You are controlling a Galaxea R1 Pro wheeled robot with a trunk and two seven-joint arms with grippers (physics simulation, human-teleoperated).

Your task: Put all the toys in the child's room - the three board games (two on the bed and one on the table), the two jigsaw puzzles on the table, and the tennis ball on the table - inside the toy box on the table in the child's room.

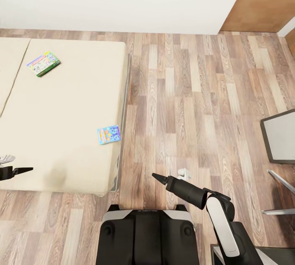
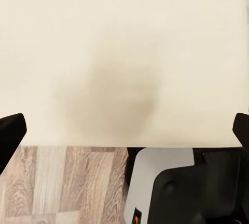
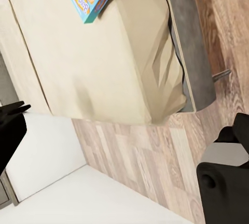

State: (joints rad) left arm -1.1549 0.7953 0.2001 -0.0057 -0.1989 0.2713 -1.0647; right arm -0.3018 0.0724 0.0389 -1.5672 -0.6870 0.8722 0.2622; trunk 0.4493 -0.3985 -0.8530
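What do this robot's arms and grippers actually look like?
The right arm has a white, rounded shell section with black joints, then a black cylindrical forearm tapering to a slim black right gripper with pointed fingers. The left gripper is black too, with a silvery metal part behind it. No loose cables show. The trunk is black with pale grey panels.

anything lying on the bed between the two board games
No: in the head view only bare beige mattress lies between the green-edged game and the small blue game.
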